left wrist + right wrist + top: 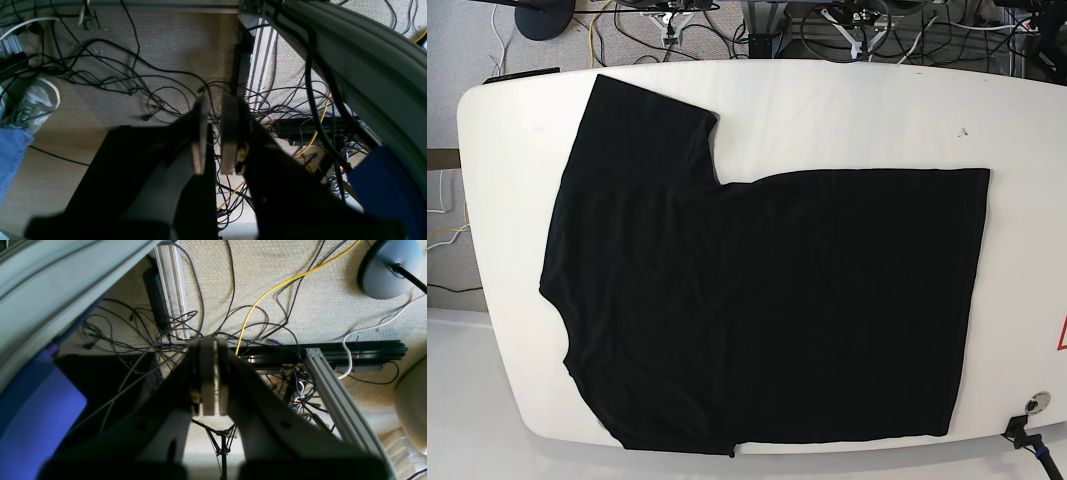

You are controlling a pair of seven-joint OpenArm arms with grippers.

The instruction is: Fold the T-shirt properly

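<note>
The black T-shirt (767, 300) lies spread flat on the white table (847, 110), neck end to the left and hem to the right. One sleeve (642, 115) points to the far left corner. Both grippers show in part at the top edge of the base view. My left gripper (213, 103) hangs beside the table over the floor, its jaws nearly together with a narrow gap, holding nothing. My right gripper (215, 341) also hangs over the floor, its jaws almost touching, empty. The shirt does not show in either wrist view.
Tangled cables (133, 76) and a yellow cable (267, 293) cover the carpet. Aluminium frame rails (333, 396) stand under the table. A person's shoe (36, 103) is at the left. The table's rim (367, 56) curves past the left gripper.
</note>
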